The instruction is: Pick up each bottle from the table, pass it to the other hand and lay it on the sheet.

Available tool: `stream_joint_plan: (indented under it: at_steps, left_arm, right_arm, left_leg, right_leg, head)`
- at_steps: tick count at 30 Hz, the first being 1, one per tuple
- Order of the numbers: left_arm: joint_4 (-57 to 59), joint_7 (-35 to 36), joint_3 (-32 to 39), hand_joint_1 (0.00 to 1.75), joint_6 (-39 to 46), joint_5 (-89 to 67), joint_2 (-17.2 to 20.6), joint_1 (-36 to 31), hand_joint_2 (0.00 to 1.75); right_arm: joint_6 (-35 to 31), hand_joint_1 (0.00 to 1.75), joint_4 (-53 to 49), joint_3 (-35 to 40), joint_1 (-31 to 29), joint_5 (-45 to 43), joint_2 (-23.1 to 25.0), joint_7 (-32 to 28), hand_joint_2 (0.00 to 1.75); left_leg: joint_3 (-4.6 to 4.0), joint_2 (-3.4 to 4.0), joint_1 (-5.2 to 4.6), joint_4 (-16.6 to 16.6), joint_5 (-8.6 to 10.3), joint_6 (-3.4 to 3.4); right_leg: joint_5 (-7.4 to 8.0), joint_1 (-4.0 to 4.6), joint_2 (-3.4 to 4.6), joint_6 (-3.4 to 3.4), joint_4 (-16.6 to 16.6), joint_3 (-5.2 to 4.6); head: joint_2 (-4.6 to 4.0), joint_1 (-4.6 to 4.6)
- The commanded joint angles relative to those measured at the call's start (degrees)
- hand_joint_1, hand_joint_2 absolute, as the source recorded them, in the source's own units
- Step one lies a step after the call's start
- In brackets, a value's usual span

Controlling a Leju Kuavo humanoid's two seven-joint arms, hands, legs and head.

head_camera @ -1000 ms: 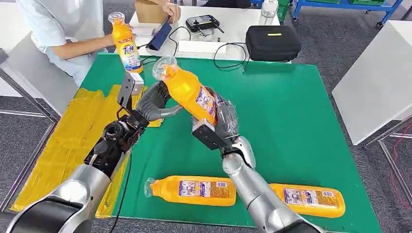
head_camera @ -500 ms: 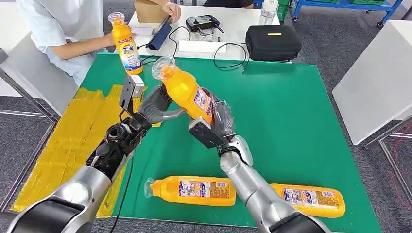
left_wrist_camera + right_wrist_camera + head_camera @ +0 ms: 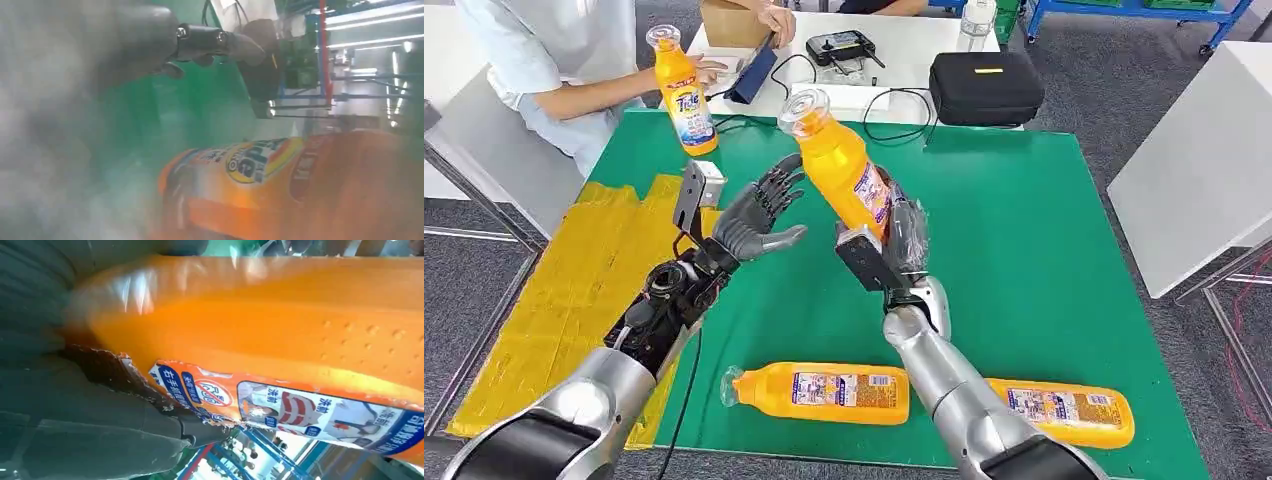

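Note:
My right hand grips an orange bottle by its lower body and holds it nearly upright above the green mat, clear cap on top. The same bottle fills the right wrist view and shows blurred in the left wrist view. My left hand is open just to the bottle's left, fingers spread, not touching it. Two more orange bottles lie flat near the front edge, one at the centre and one at the right. The yellow sheet lies on the left.
A person at the far left is near another orange bottle standing upright on the green mat. Behind the mat, a white table carries a black case, cables, a controller and a cardboard box. A white table stands at the right.
My left hand stayed open. My right hand carried the bottle to the right and tipped it more upright.

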Motion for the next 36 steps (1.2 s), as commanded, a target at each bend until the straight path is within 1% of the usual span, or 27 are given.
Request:
stream_joint_plan:
  at_steps: [1, 3, 4, 5, 6, 7, 10, 14, 16, 18, 19, 20, 22, 23, 27, 29, 30, 31, 33, 36]
  left_arm:
    - [1.61, 0.34, -1.92, 0.00, 0.22, 0.39, 0.16, -1.43, 1.75]
    - [1.52, 0.31, -2.01, 0.00, 0.18, 0.39, 0.13, -1.37, 1.75]
    - [1.48, 0.32, -2.04, 0.00, 0.23, 0.38, 0.09, -1.37, 1.75]
    - [1.42, 0.32, -2.10, 0.00, 0.19, 0.38, 0.11, -1.37, 1.75]
    - [1.35, 0.31, -2.13, 0.00, 0.15, 0.42, 0.12, -1.36, 1.75]
    - [1.08, 0.30, -2.26, 0.00, 0.14, 0.51, 0.21, -1.24, 1.75]
    - [0.84, 0.33, -2.40, 0.00, -0.08, 0.66, 0.34, -1.20, 1.75]
    - [0.67, 0.29, -2.89, 0.00, -0.91, 0.87, 0.73, -1.58, 1.75]
    - [0.58, 0.28, -3.08, 0.00, -1.38, 1.00, 0.73, -1.87, 1.75]
    - [0.50, 0.18, -3.21, 0.00, -1.46, 1.05, 0.53, -2.08, 1.75]
    - [0.42, 0.13, -3.21, 0.00, -1.49, 1.10, 0.45, -2.14, 1.75]
    - [0.39, 0.10, -3.21, 0.00, -1.43, 1.12, 0.43, -2.12, 1.75]
    - [0.39, 0.10, -3.21, 0.00, -1.43, 1.12, 0.43, -2.12, 1.75]
    - [0.39, 0.10, -3.21, 0.00, -1.43, 1.12, 0.43, -2.12, 1.75]
    - [0.39, 0.10, -3.21, 0.00, -1.43, 1.12, 0.43, -2.12, 1.75]
    - [0.39, 0.10, -3.21, 0.00, -1.43, 1.12, 0.43, -2.12, 1.75]
    - [0.39, 0.10, -3.21, 0.00, -1.43, 1.12, 0.43, -2.12, 1.75]
    - [0.31, 0.01, -3.20, 0.00, -1.36, 1.14, 0.42, -2.07, 1.75]
    - [0.20, -0.07, -3.14, 0.00, -1.37, 1.25, 0.40, -2.08, 1.75]
    - [0.21, -0.11, -2.90, 0.00, -1.16, 1.47, 0.35, -2.12, 1.75]
  right_arm:
    - [-0.57, 1.75, 0.24, -2.14, -2.31, -1.12, -0.11, -0.76, 1.75]
    - [0.10, 1.75, 0.29, -1.89, -2.43, -1.10, -0.13, -0.69, 1.75]
    - [0.10, 1.75, 0.42, -1.71, -2.51, -0.88, -0.13, -0.58, 1.75]
    - [0.22, 1.75, 0.63, -1.50, -2.57, -0.66, -0.05, -0.35, 1.75]
    - [0.43, 1.75, 0.88, -1.30, -2.62, -0.50, 0.05, -0.11, 1.75]
    - [2.20, 1.75, 2.60, 0.00, -3.29, 0.68, 0.13, 1.79, 1.75]
    - [3.81, 1.75, 4.15, 1.10, -3.86, 1.47, 0.44, 2.59, 1.75]
    - [12.79, 1.75, 8.18, 6.00, -5.94, 4.36, 1.13, 5.46, 1.75]
    - [16.03, 1.75, 9.05, 7.82, -6.49, 5.27, 1.67, 6.02, 1.75]
    - [17.18, 1.75, 9.50, 9.15, -6.71, 6.19, 2.20, 6.46, 1.75]
    - [17.31, 1.75, 9.51, 9.48, -6.67, 6.41, 2.51, 6.51, 1.75]
    - [17.58, 1.75, 9.59, 9.80, -6.69, 6.59, 2.58, 6.56, 1.75]
    - [17.58, 1.75, 9.59, 9.80, -6.69, 6.59, 2.58, 6.56, 1.75]
    - [17.58, 1.75, 9.59, 9.80, -6.69, 6.59, 2.58, 6.56, 1.75]
    - [17.58, 1.75, 9.59, 9.80, -6.69, 6.59, 2.58, 6.56, 1.75]
    - [17.58, 1.75, 9.59, 9.80, -6.69, 6.59, 2.58, 6.56, 1.75]
    - [17.58, 1.75, 9.59, 9.80, -6.69, 6.59, 2.58, 6.56, 1.75]
    - [17.87, 1.75, 9.62, 10.22, -6.58, 6.86, 2.58, 6.60, 1.75]
    - [18.19, 1.75, 9.70, 10.85, -6.48, 7.31, 2.76, 6.82, 1.75]
    - [18.69, 1.75, 10.00, 12.83, -5.76, 8.91, 3.41, 7.35, 1.75]
  left_leg:
    - [0.27, -0.12, -0.02, -0.02, -0.10, -0.07]
    - [0.34, -0.09, -0.02, -0.03, -0.13, -0.07]
    - [0.18, -0.03, -0.03, 0.02, -0.09, -0.04]
    - [0.22, -0.05, -0.02, 0.00, -0.10, -0.04]
    - [0.08, -0.06, -0.02, 0.00, -0.04, -0.02]
    - [0.17, -0.07, -0.02, 0.01, -0.08, -0.03]
    - [0.10, 0.00, -0.01, 0.02, -0.06, -0.03]
    - [0.13, 0.01, -0.01, 0.00, -0.07, -0.04]
    - [0.15, 0.04, -0.01, 0.02, -0.09, -0.06]
    - [0.06, 0.01, 0.01, 0.01, -0.04, -0.04]
    - [0.14, 0.02, 0.01, 0.04, -0.10, -0.06]
    - [0.06, 0.00, 0.01, 0.03, -0.05, -0.04]
    - [0.11, 0.01, 0.01, 0.03, -0.08, -0.04]
    - [0.03, -0.04, 0.01, 0.01, -0.02, -0.02]
    - [0.12, -0.02, 0.03, 0.03, -0.08, -0.04]
    - [0.02, -0.05, 0.02, 0.01, -0.02, -0.03]
    - [0.11, -0.08, 0.01, 0.02, -0.07, -0.05]
    - [0.18, -0.09, 0.01, -0.01, -0.08, -0.06]
    - [0.02, -0.06, 0.02, 0.00, -0.02, -0.03]
    - [0.07, -0.05, 0.02, 0.00, -0.05, -0.05]
  right_leg:
    - [-0.13, -0.06, 0.30, -0.13, 0.04, 0.26]
    - [-0.14, -0.07, 0.40, -0.14, 0.01, 0.33]
    - [-0.10, -0.06, 0.31, -0.08, 0.04, 0.16]
    - [-0.09, -0.06, 0.35, -0.09, 0.02, 0.20]
    - [-0.05, -0.04, 0.19, -0.05, 0.02, 0.07]
    - [-0.09, -0.05, 0.26, -0.07, 0.02, 0.16]
    - [-0.05, -0.04, 0.26, -0.06, 0.04, 0.07]
    - [-0.05, -0.03, 0.31, -0.08, 0.04, 0.10]
    - [-0.07, -0.03, 0.36, -0.09, 0.06, 0.10]
    - [-0.03, 0.00, 0.22, -0.06, 0.03, 0.03]
    - [-0.07, -0.02, 0.35, -0.09, 0.07, 0.11]
    - [-0.04, -0.01, 0.24, -0.06, 0.06, 0.03]
    - [-0.06, -0.01, 0.30, -0.07, 0.05, 0.08]
    - [-0.03, 0.00, 0.15, -0.04, 0.03, 0.02]
    - [-0.07, -0.01, 0.29, -0.08, 0.03, 0.13]
    - [-0.03, -0.01, 0.13, -0.05, 0.02, 0.03]
    - [-0.08, -0.03, 0.21, -0.08, 0.04, 0.13]
    - [-0.10, -0.03, 0.27, -0.11, 0.02, 0.20]
    - [-0.03, 0.00, 0.11, -0.05, 0.01, 0.04]
    - [-0.06, 0.00, 0.19, -0.08, 0.02, 0.08]
  head:
    - [0.00, -0.02]
    - [0.00, -0.02]
    - [0.00, -0.02]
    - [0.00, -0.02]
    - [0.00, 0.00]
    - [0.00, -0.02]
    - [0.00, 0.00]
    - [0.00, 0.00]
    - [0.00, 0.00]
    - [0.00, -0.02]
    - [0.00, -0.02]
    - [0.00, 0.00]
    - [0.00, -0.02]
    - [0.00, 0.00]
    - [0.00, 0.02]
    - [0.00, 0.00]
    - [0.00, 0.00]
    - [0.00, 0.00]
    - [0.00, -0.02]
    - [0.00, 0.00]
